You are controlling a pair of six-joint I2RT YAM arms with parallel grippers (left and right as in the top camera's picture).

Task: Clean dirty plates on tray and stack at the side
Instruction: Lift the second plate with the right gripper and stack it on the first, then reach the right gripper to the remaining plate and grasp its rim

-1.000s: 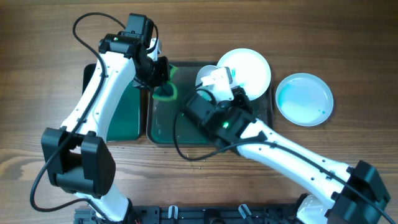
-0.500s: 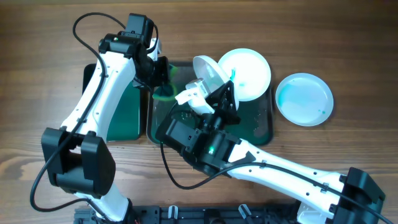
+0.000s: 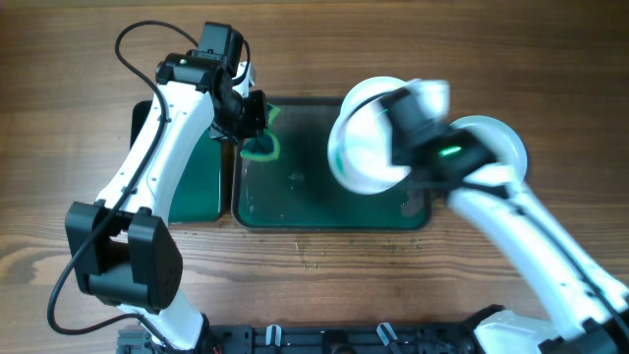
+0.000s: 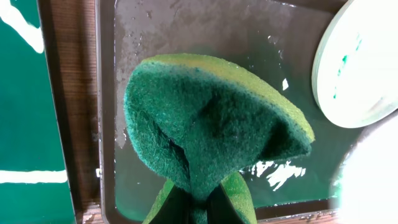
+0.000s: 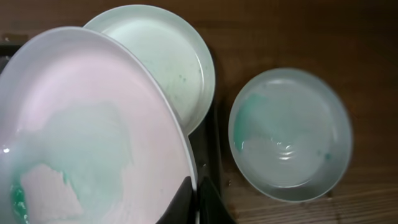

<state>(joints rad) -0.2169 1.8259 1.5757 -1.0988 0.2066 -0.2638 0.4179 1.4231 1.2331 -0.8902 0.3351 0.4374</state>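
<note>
My right gripper (image 5: pixel 194 200) is shut on the rim of a white plate (image 5: pixel 81 137) with pale green smears and holds it tilted above the right part of the dark tray (image 3: pixel 295 197); the overhead view shows this plate (image 3: pixel 362 149) blurred. A second plate (image 5: pixel 168 56) with small green flecks lies on the tray's far right corner. A bluish plate (image 5: pixel 289 134) with a green smear lies on the wood to the right of the tray. My left gripper (image 4: pixel 199 208) is shut on a folded green sponge (image 4: pixel 211 124) over the tray's far left corner.
A smaller bright green tray (image 3: pixel 192 187) lies left of the dark tray, with a narrow strip of wood between them. The dark tray's floor is wet, with whitish streaks (image 4: pixel 280 171). Bare wood table (image 3: pixel 295 285) surrounds both trays.
My right arm has swung from the front left of the tray to the right, carrying the plate to the right. My left arm and the sponge have not moved.
</note>
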